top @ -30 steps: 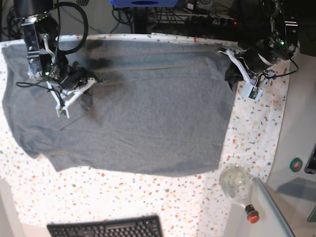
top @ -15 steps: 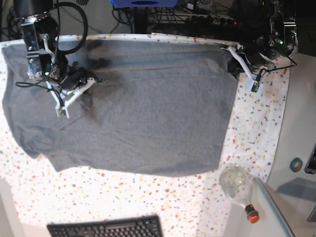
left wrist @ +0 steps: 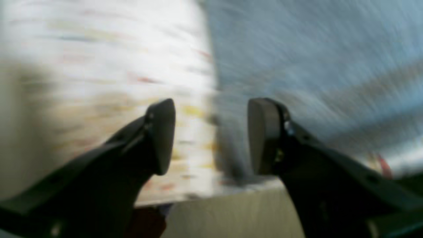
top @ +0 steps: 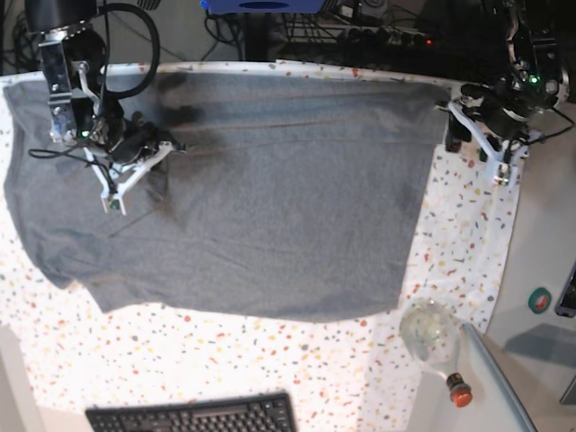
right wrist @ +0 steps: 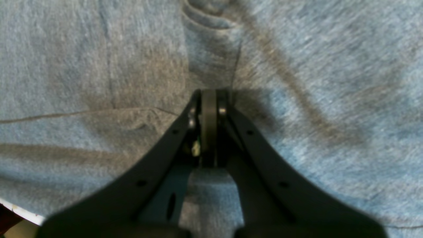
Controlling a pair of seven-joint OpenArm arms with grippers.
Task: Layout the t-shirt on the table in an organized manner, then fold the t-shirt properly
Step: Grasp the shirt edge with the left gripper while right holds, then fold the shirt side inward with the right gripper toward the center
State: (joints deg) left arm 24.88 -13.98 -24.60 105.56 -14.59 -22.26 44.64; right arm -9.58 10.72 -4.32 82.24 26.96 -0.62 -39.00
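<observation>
The grey t-shirt (top: 270, 189) lies spread flat over the speckled table (top: 468, 243), its body smooth and one sleeve at the left. My right gripper (top: 117, 202) rests on the shirt's left part. In the right wrist view that gripper (right wrist: 209, 99) is shut, and a small fold of the t-shirt (right wrist: 211, 62) runs into its tips. My left gripper (top: 495, 166) hangs just past the shirt's far right corner. The blurred left wrist view shows that gripper (left wrist: 211, 132) open with nothing between its jaws, above the t-shirt (left wrist: 314, 49) edge and the table (left wrist: 99, 49).
A clear glass bottle (top: 432, 335) with a red cap lies at the front right. A black keyboard (top: 193, 416) sits at the front edge. A plain grey side surface (top: 544, 225) with a green roll (top: 540, 300) borders the right. Cables run along the back.
The left gripper carried the shirt's bunched right corner toward the back right, let it go and opened; the corner now lies flat. The right gripper has stayed put.
</observation>
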